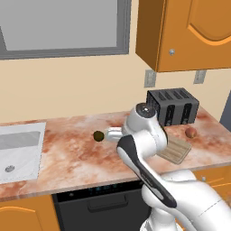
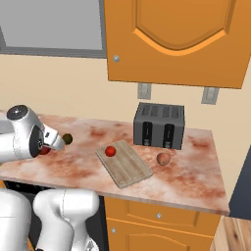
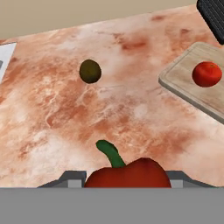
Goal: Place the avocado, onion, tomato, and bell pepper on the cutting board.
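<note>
Gripping the bell pepper (image 3: 127, 173), the end effector (image 3: 127, 178) hangs above the counter (image 3: 65, 118) near the avocado (image 3: 90, 71).

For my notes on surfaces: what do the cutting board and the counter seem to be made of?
The cutting board looks like light, matte wood: tan with lengthwise grain stripes. The counter looks like polished stone, perhaps marble: mottled reddish-pink with pale veins. Being rendered, both are guesses.

Kitchen: toaster (image 2: 159, 125), sink (image 1: 18, 151), cabinets (image 2: 176, 39).

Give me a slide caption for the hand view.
Gripper holding bell pepper above counter; avocado ahead, tomato on cutting board.
</note>
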